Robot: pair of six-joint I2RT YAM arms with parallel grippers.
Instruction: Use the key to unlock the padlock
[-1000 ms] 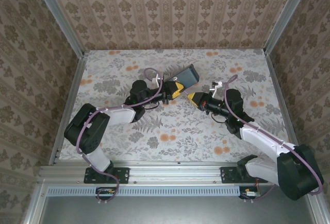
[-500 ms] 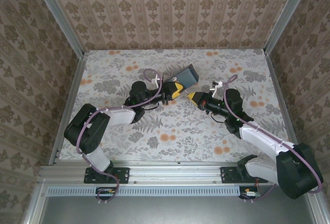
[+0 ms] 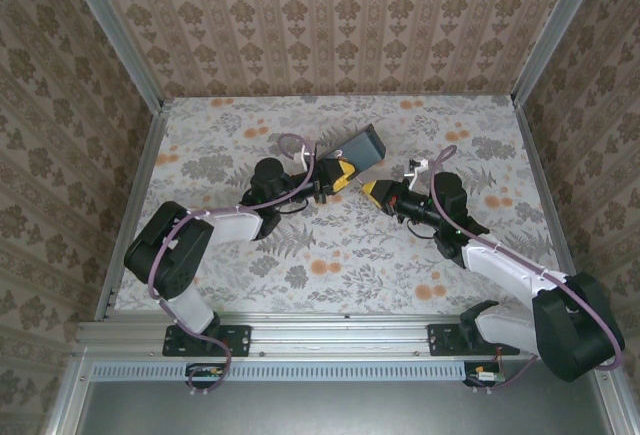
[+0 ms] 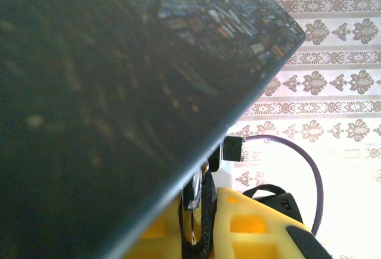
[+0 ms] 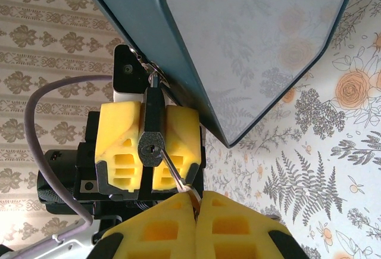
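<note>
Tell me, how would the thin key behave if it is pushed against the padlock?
The key looks thin and metallic: probably stiff, yet it may bend if pushed off-axis. It meets the padlock at a slant, so it could slip sideways. Only its end sits between the right jaws, so it might pivot.

I see soft, even light overhead; left wrist view glares white at right, dark slab (image 4: 89,92) blurred.
</note>
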